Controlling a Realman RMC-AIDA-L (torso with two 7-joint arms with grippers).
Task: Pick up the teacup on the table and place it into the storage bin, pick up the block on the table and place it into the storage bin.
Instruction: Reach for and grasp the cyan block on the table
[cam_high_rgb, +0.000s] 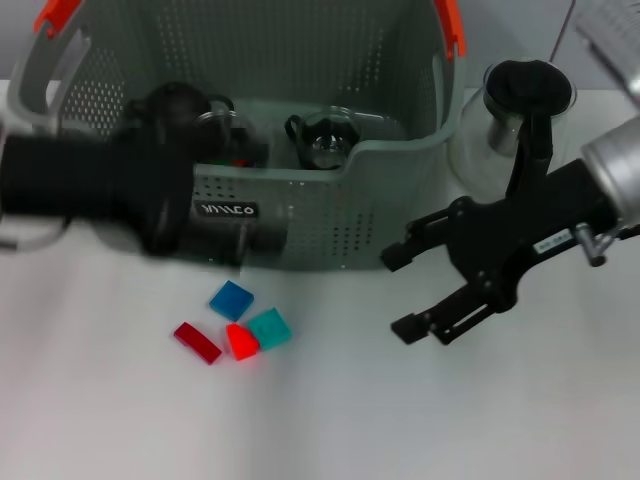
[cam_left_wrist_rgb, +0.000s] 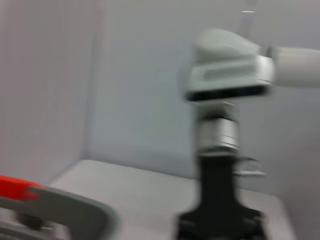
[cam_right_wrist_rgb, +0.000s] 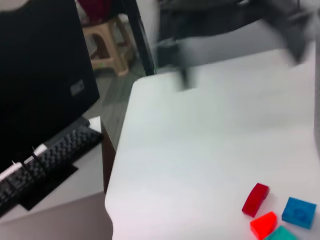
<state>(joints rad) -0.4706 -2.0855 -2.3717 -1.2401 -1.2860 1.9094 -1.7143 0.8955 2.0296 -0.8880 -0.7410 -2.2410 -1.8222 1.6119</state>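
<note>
Small clear glass teacup (cam_high_rgb: 322, 140) already sat inside grey-green perforated plastic storage bin (cam_high_rgb: 320, 215). Flat plastic blocks (cam_high_rgb: 232, 299) lay before bin; likely light, rigid, best pinched across edges. Right gripper (cam_high_rgb: 405, 292) fingers apart; left gripper (cam_high_rgb: 215, 125) also open.

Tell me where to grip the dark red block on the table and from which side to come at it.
Grip the dark red block across its two long sides, coming straight down from above. It lies flat and long, slightly apart from the bright red block, so its long sides look clear. The open right gripper hovers nearby, probably the handier one; the left gripper is over the storage bin.
</note>
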